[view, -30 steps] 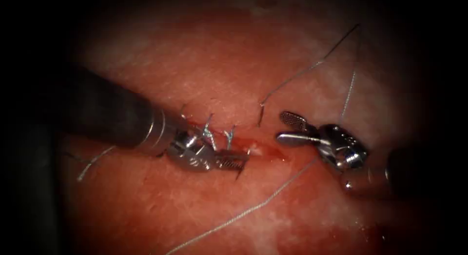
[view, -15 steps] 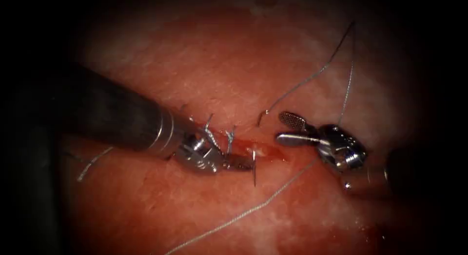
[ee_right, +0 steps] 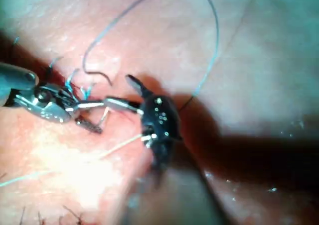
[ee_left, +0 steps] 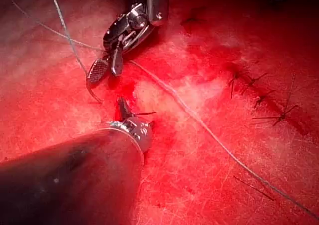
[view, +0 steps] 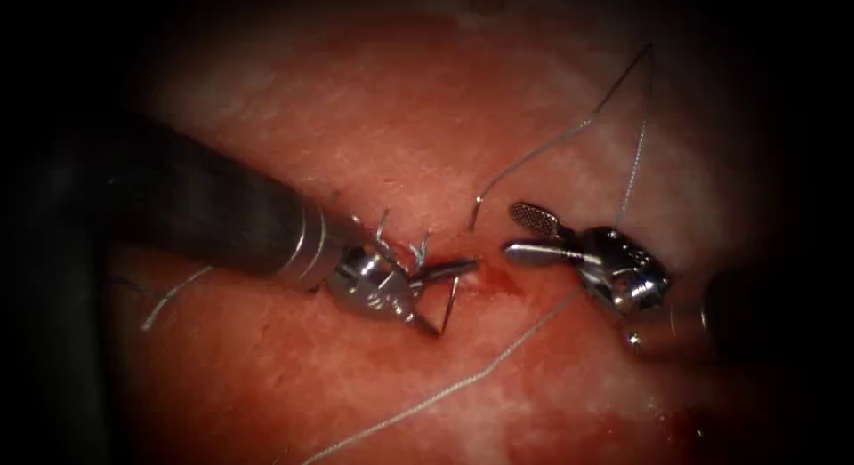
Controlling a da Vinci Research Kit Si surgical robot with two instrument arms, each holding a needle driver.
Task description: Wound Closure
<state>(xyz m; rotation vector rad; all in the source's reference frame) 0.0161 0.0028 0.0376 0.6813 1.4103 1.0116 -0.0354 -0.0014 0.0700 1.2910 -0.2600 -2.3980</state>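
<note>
Two tools [view: 445,292] [view: 525,234], one needle [view: 451,298], one tissue [view: 400,127]

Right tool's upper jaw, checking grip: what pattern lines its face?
Fine cross-hatched grid on the right tool, clearest in endoscope view.

Surgical training bench. Shown by pork tissue [view: 427,118] with sutured cut [view: 463,271], red fluid [view: 511,283], loose thread [view: 445,389], and two wristed metal tools [view: 449,292] [view: 525,234].
</note>
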